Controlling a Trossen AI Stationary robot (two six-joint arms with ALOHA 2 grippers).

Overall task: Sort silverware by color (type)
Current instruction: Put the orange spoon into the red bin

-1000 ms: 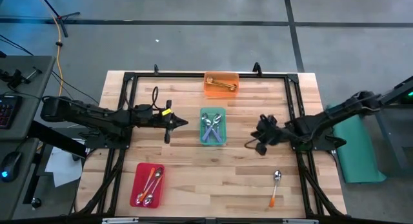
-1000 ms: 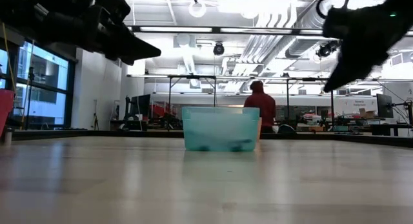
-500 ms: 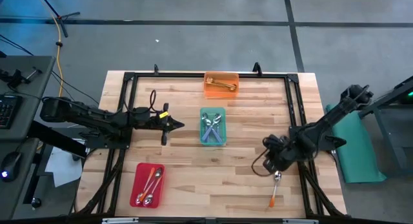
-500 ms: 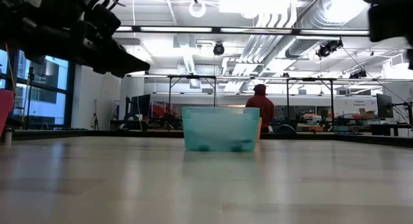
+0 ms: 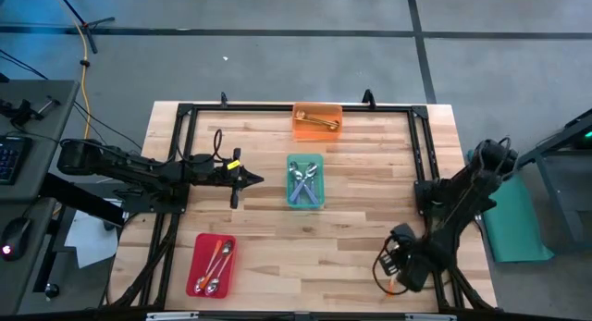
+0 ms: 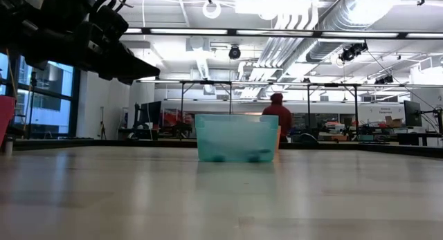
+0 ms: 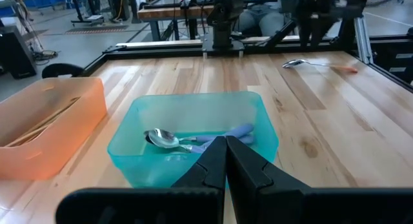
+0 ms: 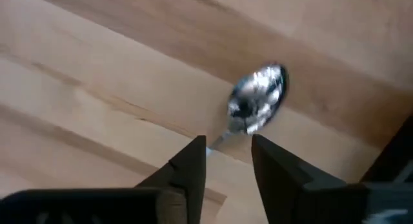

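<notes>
Silverware is mostly in trays on my table (image 5: pixel 370 256): purple-blue-handled spoons (image 5: pixel 304 184) in the green tray (image 5: pixel 304 161) at the centre, gold ones (image 5: pixel 319 123) in the orange tray (image 5: pixel 317 109) at the far edge, and orange-handled spoons (image 5: pixel 215 264) in the red tray (image 5: pixel 196 265) at the near left. One orange-handled spoon (image 8: pixel 258 99) lies loose on the bare wood at the near right; from overhead my right arm covers nearly all of it, with only a sliver of orange showing by the wrist.

My right gripper (image 8: pixel 227 161) is down over that loose spoon. Through its wrist camera I see the two fingers (image 8: pixel 191 166) standing apart with a clear gap, the thin neck of the spoon running in between them and the shiny bowl just beyond the tips. I think the fingers are not yet touching the handle, but the view is blurred enough that I can't be certain.

My left gripper (image 7: pixel 225 161) hangs above the table just to the left of the green tray, fingers pressed together and holding nothing. Its camera looks into the tray at a spoon bowl and purple-blue handles, with the orange tray beside it.

A person in a red top (image 6: pixel 279 115) stands in the room behind the table.
</notes>
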